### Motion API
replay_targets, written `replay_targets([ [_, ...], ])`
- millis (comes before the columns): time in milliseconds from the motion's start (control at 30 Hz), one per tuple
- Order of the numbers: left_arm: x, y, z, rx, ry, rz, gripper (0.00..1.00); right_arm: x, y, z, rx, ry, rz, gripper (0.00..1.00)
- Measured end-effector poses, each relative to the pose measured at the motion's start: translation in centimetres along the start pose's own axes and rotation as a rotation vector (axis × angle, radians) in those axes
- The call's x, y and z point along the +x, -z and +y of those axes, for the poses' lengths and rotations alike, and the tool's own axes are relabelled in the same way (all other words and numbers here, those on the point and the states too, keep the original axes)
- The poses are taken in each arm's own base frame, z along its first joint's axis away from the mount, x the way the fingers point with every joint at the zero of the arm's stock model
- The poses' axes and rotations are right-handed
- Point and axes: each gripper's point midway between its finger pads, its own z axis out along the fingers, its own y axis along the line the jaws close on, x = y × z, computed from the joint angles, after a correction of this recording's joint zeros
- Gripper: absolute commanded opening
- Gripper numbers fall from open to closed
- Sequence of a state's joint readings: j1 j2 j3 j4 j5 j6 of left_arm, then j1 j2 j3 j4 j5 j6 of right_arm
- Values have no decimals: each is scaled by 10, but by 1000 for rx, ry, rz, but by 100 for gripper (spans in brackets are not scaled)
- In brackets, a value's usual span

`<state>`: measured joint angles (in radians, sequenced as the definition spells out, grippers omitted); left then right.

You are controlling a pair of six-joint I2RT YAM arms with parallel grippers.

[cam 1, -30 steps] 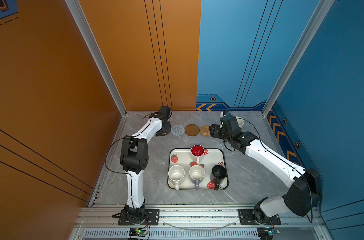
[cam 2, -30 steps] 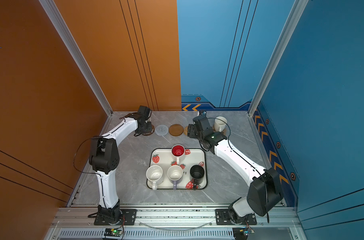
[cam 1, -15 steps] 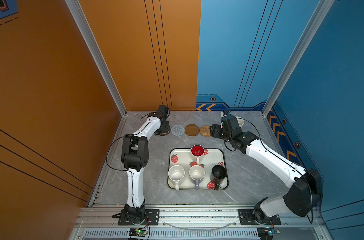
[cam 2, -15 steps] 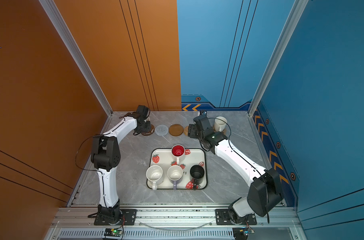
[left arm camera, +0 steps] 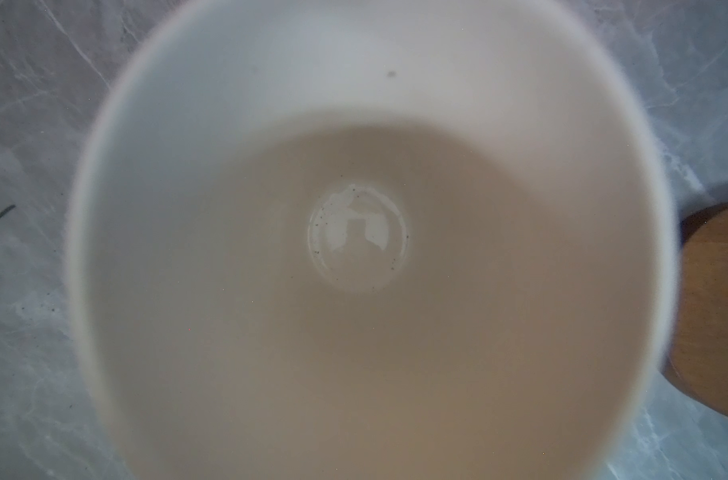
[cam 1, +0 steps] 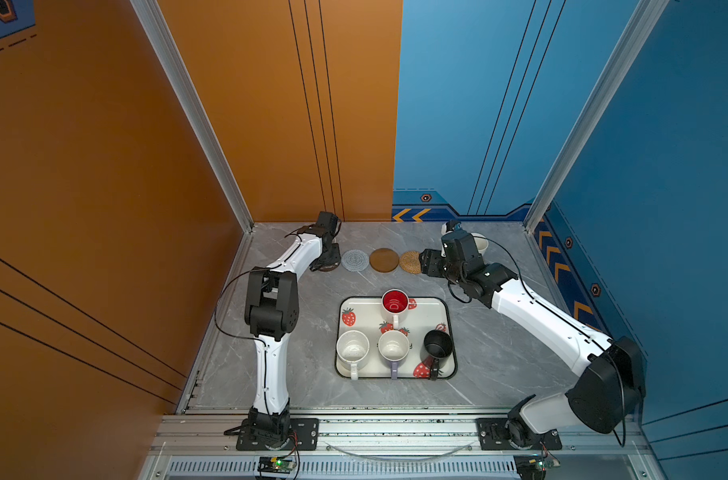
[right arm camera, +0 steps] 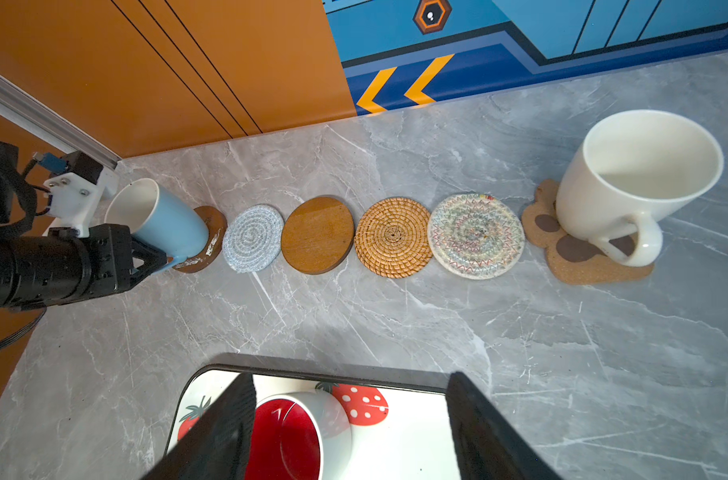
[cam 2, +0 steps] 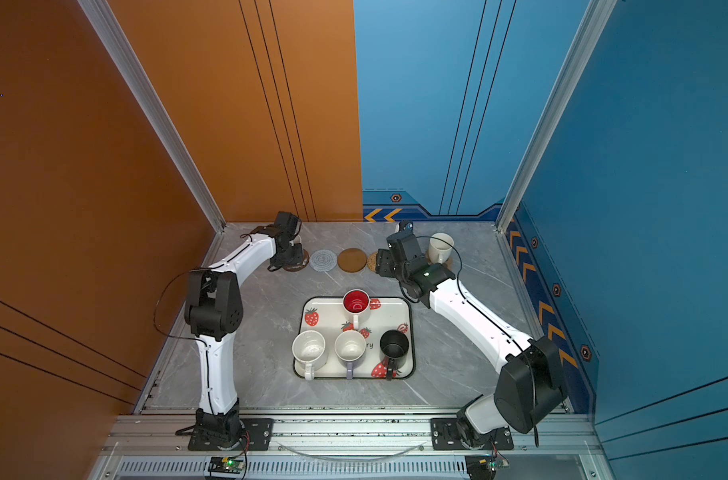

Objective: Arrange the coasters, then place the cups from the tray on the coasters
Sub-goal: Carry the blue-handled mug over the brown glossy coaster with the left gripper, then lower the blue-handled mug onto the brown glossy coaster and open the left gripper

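Observation:
My left gripper is shut on the handle of the light blue cup. The cup's base is at the leftmost brown disc coaster, and its pale inside fills the left wrist view. The coasters lie in a row along the back: grey woven, brown disc, rattan, pale woven and cork paw. A cream cup stands on the paw. My right gripper hangs open between the row and the tray. The red-inside cup is below it.
On the tray also stand a speckled white cup, a lavender cup and a black cup. The orange wall and the blue wall stand close behind the coaster row. The left arm's elbow rises left of the tray.
The left arm has shifted very slightly near the back left corner, still holding the blue cup. The right arm has not moved.

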<state>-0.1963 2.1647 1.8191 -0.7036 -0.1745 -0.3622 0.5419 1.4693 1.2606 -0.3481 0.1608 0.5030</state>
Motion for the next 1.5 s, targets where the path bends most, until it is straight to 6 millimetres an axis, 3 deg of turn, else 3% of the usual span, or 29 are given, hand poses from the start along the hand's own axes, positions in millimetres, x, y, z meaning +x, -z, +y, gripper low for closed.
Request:
replay_targets([
  [367,-2,-2,0,4,3,0,0,-1,0,-1,2,-2,-1,73],
  [533,-2,-2,0,4,4,-1,19,-1,0,-2,3,-3,-1,75],
  [1167,-7,1,-1,12,2,-14,48,-1,0,-2,2,-3,-3,75],
  [1333,-8,12,1,19,4,-25,52,-2,1,-1,1,-4,-5,76],
  [1500,-11,42,1,36,4,-68,60,-2,2,-1,0,-4,-6,76],
])
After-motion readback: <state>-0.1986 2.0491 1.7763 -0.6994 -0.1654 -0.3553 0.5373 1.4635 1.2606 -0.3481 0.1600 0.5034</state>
